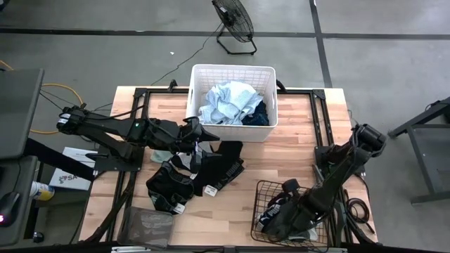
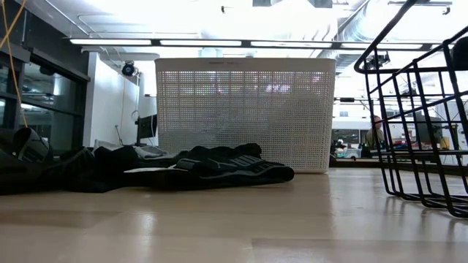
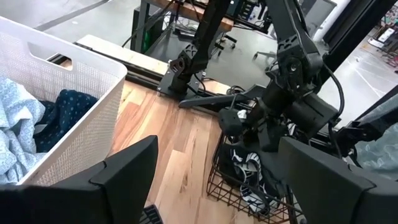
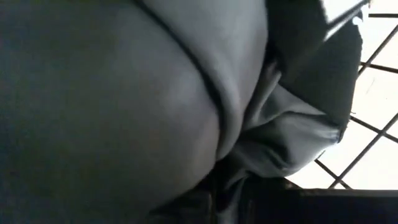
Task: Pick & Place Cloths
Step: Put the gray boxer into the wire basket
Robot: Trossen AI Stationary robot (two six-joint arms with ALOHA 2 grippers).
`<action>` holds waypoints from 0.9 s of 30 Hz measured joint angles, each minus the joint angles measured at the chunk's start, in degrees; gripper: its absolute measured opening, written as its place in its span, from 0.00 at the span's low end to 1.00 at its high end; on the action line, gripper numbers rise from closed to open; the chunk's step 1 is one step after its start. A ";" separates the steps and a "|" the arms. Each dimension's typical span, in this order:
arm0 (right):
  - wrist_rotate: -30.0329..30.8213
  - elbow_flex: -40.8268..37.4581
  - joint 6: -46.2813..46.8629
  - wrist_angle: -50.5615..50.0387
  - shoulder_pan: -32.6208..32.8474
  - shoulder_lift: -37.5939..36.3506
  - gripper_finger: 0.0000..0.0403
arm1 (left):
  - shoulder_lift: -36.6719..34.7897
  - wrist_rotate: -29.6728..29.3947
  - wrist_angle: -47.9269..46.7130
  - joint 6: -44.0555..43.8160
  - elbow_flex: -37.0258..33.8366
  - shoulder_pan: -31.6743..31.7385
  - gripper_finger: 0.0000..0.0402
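Overhead plan of the table, two arms at work on the cloths. The left gripper [image 1: 199,143] hangs over the black cloths [image 1: 211,169] heaped mid-table, just in front of the white basket [image 1: 264,126]; seen from its own wrist, its fingers [image 3: 124,171] stand spread wide with nothing between them, presumably readied for a grasp on the heap below.

The white basket, at the table's far edge, already holds a light blue cloth [image 1: 228,102] and a navy dotted cloth [image 3: 65,106]; it looks to serve as the receiving bin, which would explain why the heap lies close by its front wall. From table height the black cloths [image 2: 219,169] lie flat and low against that wall.

The right gripper [image 1: 285,211] is down inside the wire basket [image 1: 264,190] at the near right corner, among dark and white fabric [image 3: 249,171]. Its wrist camera is filled by grey fabric [image 4: 273,124] pressed close, with basket wires behind; whether its fingers are spread or pinching that cloth cannot be told, though the closeness suggests a grasp under way.

A folded grey-green cloth [image 1: 149,226] rests apart at the near left edge. A white tag shows on the black heap [image 1: 209,190], and a printed card [image 1: 70,176] lies left of the table; no writing on either is legible.
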 joint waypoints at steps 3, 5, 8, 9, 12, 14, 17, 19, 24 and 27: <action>0.41 0.14 0.41 -0.18 0.04 0.88 0.01 | 0.00 0.00 0.00 0.00 -0.02 0.00 0.82; 0.34 0.12 1.15 -0.28 -0.03 0.99 0.01 | -0.01 0.00 0.04 0.00 0.00 -0.01 0.82; -0.55 0.06 3.39 -0.65 -0.23 0.63 0.03 | 0.00 0.00 0.02 0.00 -0.02 -0.02 0.82; -1.18 0.01 4.13 -0.80 -0.23 0.41 0.04 | 0.00 0.00 0.03 0.00 -0.01 -0.01 0.82; -2.72 -0.04 4.57 -0.67 -0.20 -0.87 0.09 | 0.00 0.02 0.02 0.00 -0.02 0.00 0.82; -2.78 -0.13 5.52 -0.52 -0.23 -1.70 0.12 | -0.02 0.02 0.06 0.00 0.00 -0.02 0.82; -3.10 -0.20 8.00 -0.68 -0.52 -2.92 0.21 | 0.00 0.02 0.04 0.00 -0.01 0.00 0.82; -3.01 -0.20 9.79 -0.68 -0.55 -3.80 0.28 | -0.01 0.02 0.05 0.00 -0.01 -0.02 0.82; -2.99 -0.20 12.31 -0.72 -0.64 -6.24 0.49 | 0.00 0.04 0.07 0.00 0.00 -0.02 0.82; -4.28 -0.19 13.51 -0.85 -0.70 -7.96 0.60 | -0.02 0.04 0.09 0.00 -0.01 0.00 0.82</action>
